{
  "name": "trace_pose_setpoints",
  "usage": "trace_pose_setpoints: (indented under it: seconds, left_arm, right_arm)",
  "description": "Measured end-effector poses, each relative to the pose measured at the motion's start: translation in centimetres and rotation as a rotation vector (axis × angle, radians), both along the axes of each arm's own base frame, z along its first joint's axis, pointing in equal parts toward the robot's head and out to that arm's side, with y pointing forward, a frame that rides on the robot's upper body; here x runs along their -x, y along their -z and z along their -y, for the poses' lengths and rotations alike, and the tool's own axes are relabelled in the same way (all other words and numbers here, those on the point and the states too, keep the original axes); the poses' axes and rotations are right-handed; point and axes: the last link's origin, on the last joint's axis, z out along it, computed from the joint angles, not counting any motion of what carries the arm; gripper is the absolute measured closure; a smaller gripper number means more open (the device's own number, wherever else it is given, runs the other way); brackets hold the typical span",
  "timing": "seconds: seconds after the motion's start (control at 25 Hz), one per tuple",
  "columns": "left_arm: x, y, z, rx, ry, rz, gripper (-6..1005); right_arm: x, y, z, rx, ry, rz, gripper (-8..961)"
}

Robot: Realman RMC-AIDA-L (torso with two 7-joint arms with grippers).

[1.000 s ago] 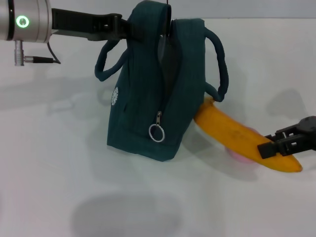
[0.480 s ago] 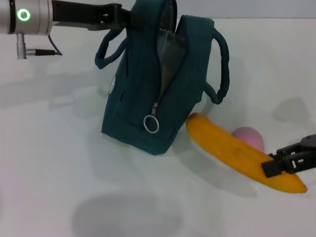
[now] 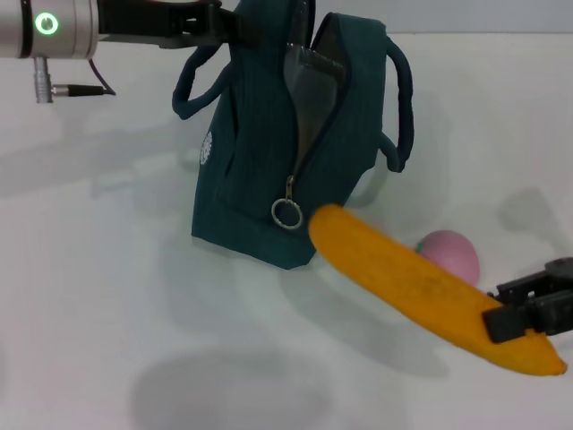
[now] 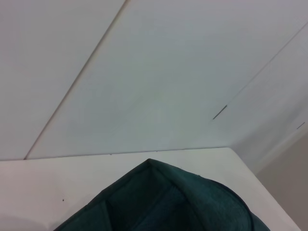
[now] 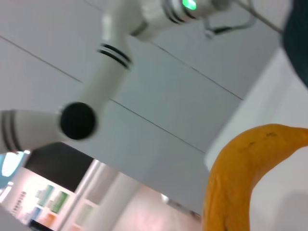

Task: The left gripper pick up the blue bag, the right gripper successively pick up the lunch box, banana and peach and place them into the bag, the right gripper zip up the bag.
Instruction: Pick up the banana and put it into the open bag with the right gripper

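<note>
The blue bag stands upright at the back centre of the head view, its zipper open and the ring pull hanging at its front. My left gripper is shut on the bag's top edge at upper left. The left wrist view shows only the bag's top. The banana hangs in the air, lifted and slanting from the bag's lower front to the lower right. My right gripper is shut on the banana's far end. The peach rests on the table behind the banana. The lunch box is out of view.
The white table spreads around the bag. In the right wrist view the banana fills the lower part, with my left arm above it.
My right gripper has lifted the banana and swung its free tip toward the bag's front, uncovering the peach. The bag has shifted slightly in the left gripper.
</note>
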Motion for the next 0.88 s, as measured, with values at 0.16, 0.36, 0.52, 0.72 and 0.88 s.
trace_pose_setpoints:
  seconds: [0.16,0.36,0.52,0.72,0.88]
  left_arm:
    - [0.1,0.0,0.0,0.000,0.000,-0.005,950]
    - [0.3,0.1,0.1,0.000,-0.002,-0.005,950]
    - [0.0,0.5,0.3,0.008,0.005,0.005,950]
    - [-0.4,0.8,0.4,0.017,0.019,0.009,950]
    - [-1.0,0.9,0.5,0.022,0.042,0.023,950]
  right_arm:
    - [0.3,-0.8,0.1,-0.038,-0.015,-0.080,517]
    - [0.5,-2.1,-0.1,-0.124,-0.041,-0.180,517]
    - [1.2,-2.3,-0.6,-0.162,-0.048,-0.272,517]
    - [2.5,-1.5,-2.2,-0.195,-0.037,-0.321,516]
    - [2.8,-0.4,-3.3,-0.218,0.055,-0.372,516]
